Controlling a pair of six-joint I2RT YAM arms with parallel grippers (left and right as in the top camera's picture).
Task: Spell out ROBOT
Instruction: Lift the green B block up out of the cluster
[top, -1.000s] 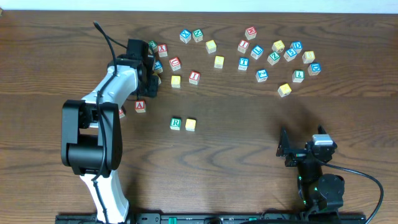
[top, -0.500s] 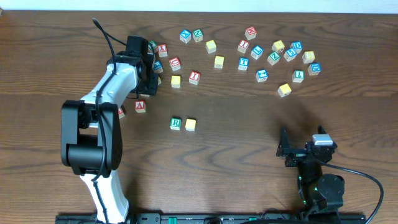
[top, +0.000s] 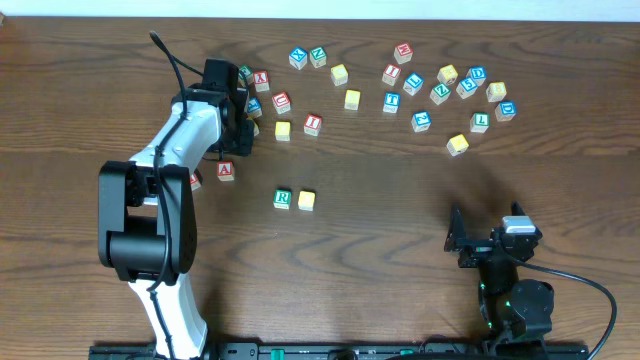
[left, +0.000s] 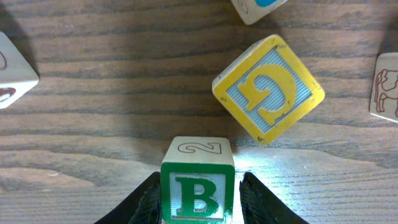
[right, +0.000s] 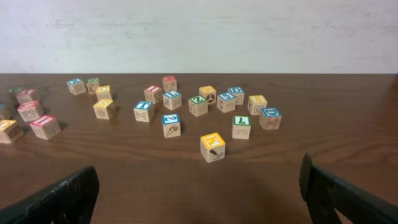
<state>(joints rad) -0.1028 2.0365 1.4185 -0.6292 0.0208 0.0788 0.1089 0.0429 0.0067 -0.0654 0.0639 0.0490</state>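
Left gripper (left: 199, 194) straddles B cube (left: 198, 179), seated squarely between its fingers, G cube (left: 268, 88) just beyond; right gripper (right: 199, 186) sits spread wide.

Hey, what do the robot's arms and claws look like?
Left arm: white shells, black joints, thin black cable arching off it. Right arm: all black, grey block on top, green light low down, black cable trailing off. Left claw and right claw: black fingers.

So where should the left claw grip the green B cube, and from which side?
By its two flat side faces, left and right of the letter, coming straight down. The green B cube sits flat, B up, and the rotated yellow G cube crowds only a far corner.
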